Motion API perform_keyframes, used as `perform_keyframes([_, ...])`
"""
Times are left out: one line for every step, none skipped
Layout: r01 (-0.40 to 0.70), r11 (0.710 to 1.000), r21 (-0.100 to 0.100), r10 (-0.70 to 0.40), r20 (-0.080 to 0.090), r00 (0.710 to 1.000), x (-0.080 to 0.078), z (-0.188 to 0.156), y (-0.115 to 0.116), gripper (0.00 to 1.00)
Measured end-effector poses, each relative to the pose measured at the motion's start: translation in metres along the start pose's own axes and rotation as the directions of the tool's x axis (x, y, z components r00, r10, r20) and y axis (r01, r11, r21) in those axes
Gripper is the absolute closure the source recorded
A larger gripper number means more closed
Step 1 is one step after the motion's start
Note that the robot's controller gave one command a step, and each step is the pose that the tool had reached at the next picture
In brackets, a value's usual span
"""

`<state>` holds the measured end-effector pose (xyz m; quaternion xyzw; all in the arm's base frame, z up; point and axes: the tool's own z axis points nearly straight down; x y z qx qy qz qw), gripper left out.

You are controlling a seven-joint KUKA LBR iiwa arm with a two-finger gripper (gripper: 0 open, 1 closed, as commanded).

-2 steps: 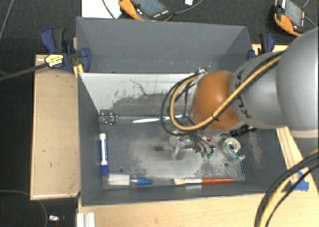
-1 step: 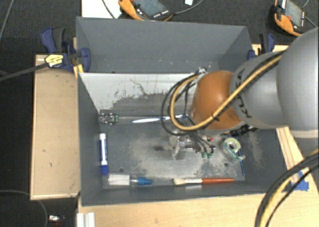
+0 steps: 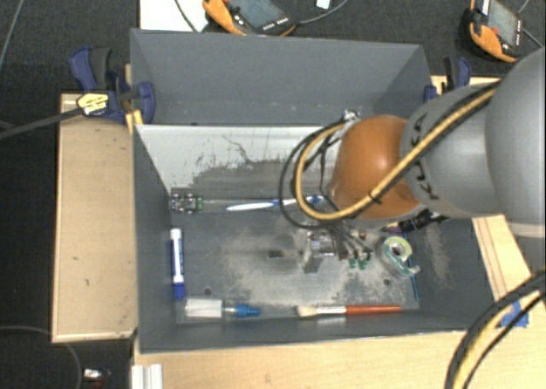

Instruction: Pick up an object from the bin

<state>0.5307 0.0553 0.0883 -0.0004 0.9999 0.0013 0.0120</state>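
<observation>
My gripper (image 3: 317, 252) hangs low over the middle right of the bin floor, under the arm's orange cover. A small dark piece (image 3: 275, 253) lies on the floor just to its left. Small green and red bits (image 3: 358, 259) sit close against its right side. A little roll with a green and white rim (image 3: 397, 255) lies further right. Near the front wall, below the gripper, rests a brush with an orange-red handle (image 3: 350, 311). Nothing shows in the gripper's grasp.
A blue marker (image 3: 177, 264) lies along the left wall. A white and blue tube (image 3: 218, 310) sits at the front left. A white and blue pen (image 3: 254, 206) and a small dark gadget (image 3: 183, 202) lie by the back wall. The arm and cables cover the bin's right.
</observation>
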Motion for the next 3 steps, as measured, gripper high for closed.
perform_keyframes([0.001, 1.000, -0.001, -0.001, 0.011, 1.000, -0.004, -0.035, 0.000, 1.00])
perform_keyframes([0.001, 1.000, -0.001, -0.001, 0.009, 1.000, -0.004, -0.057, 0.000, 1.00])
perform_keyframes([0.002, 1.000, -0.002, -0.002, 0.011, 1.000, -0.005, -0.082, 0.000, 1.00])
